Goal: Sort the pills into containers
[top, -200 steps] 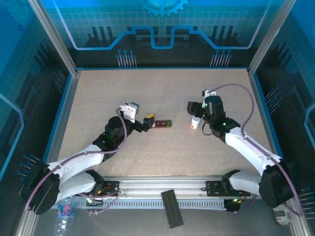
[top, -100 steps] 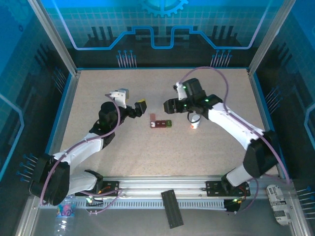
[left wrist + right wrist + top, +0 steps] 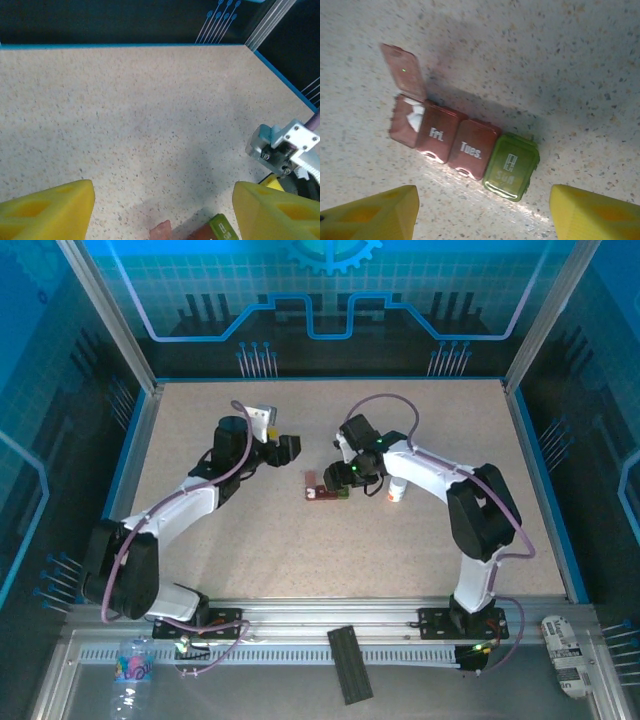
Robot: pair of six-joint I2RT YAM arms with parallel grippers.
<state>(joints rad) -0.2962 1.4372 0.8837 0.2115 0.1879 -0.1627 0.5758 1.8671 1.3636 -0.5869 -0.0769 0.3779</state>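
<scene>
Containers (image 3: 325, 492), a short strip of four joined boxes, lay near the middle of the tabletop (image 3: 250, 550). Three boxes were dark red and the end one was green. The right wrist view showed the labels "Fri.", "Tues." and "SUN". At the far red end, a lid (image 3: 402, 72) stood open over white bits (image 3: 412, 117).

The left arm (image 3: 180, 510) stretched from its base at the near left corner, diagonally forward and inward. Its left hand (image 3: 288, 447) pointed right and sat behind and to the left of the strip, apart from it. Its yellow fingers (image 3: 45, 210) stood wide with nothing held between them.

The right arm (image 3: 480, 510) rose from its base at the near right. It folded sharply at the elbow and its forearm ran left across the tabletop. The right hand (image 3: 340, 472) hung just over the strip's green end, facing down. Its fingers (image 3: 370, 212) were spread apart and held nothing.

A white bottle (image 3: 397, 490) with an orange band stood upright just right of the strip, beside the right forearm.
</scene>
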